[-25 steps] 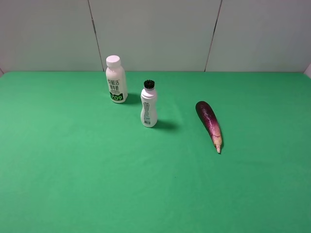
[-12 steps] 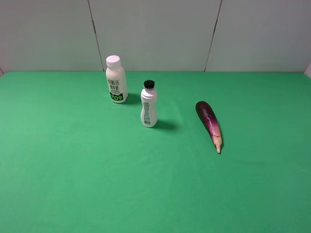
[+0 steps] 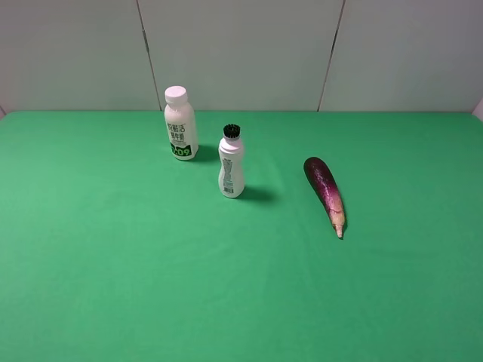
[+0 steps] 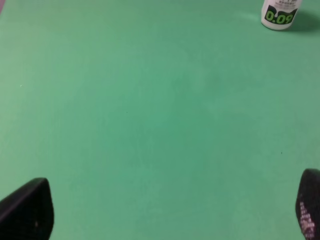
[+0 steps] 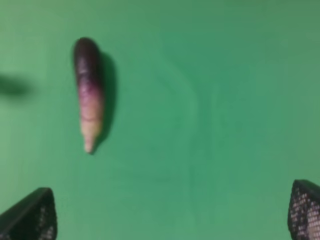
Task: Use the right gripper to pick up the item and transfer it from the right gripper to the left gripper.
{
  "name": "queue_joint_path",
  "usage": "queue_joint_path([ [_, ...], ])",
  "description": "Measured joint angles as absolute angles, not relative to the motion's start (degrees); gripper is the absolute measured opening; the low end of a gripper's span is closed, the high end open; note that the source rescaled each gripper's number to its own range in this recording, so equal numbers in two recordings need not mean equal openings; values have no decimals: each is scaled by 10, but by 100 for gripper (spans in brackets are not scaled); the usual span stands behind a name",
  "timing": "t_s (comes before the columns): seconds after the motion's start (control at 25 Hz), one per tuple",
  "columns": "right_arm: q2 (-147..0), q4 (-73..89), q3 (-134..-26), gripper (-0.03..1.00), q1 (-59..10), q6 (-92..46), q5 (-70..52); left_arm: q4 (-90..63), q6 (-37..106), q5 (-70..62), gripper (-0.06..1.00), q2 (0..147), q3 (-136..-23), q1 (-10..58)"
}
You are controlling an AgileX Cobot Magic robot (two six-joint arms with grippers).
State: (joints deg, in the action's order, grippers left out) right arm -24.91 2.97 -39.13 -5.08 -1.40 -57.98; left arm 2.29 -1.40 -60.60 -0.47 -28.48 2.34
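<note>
So the long, skinny, glossy dark-purple eggplant is just lying flat on the green cloth tabletop. It's on the right half and a bit closer to the far edge than the near one. The dark rounded end points at the far edge and the pale tan stem tip points at the near edge, angled slightly toward the right edge. Nothing is touching it.

To its left, around the middle of the tabletop, there's a small white plastic bottle with a black bristly cap, standing upright. Farther left and nearer the far edge is a taller white plastic bottle with a white cap and a green-and-black label, also upright. The two bottles are near each other but apart, and both are well apart from the eggplant.

The matte black right claw has its two fingers spread wide with only green cloth between them. The eggplant sits out ahead of it, lined up closer to one finger than the other. The black left claw is spread wide too, over bare cloth, with the base of the taller bottle far ahead of it.
</note>
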Motion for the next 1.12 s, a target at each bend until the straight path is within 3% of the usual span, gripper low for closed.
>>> queue_joint_path([
  [0.64,-614,43,-416,100,-256,-42,-507,23,-14,-606,93,-5,-285,23],
  [1.12,-798,35,-416,100,-267,-22,-392,23,-14,-606,93,-5,-285,23],
])
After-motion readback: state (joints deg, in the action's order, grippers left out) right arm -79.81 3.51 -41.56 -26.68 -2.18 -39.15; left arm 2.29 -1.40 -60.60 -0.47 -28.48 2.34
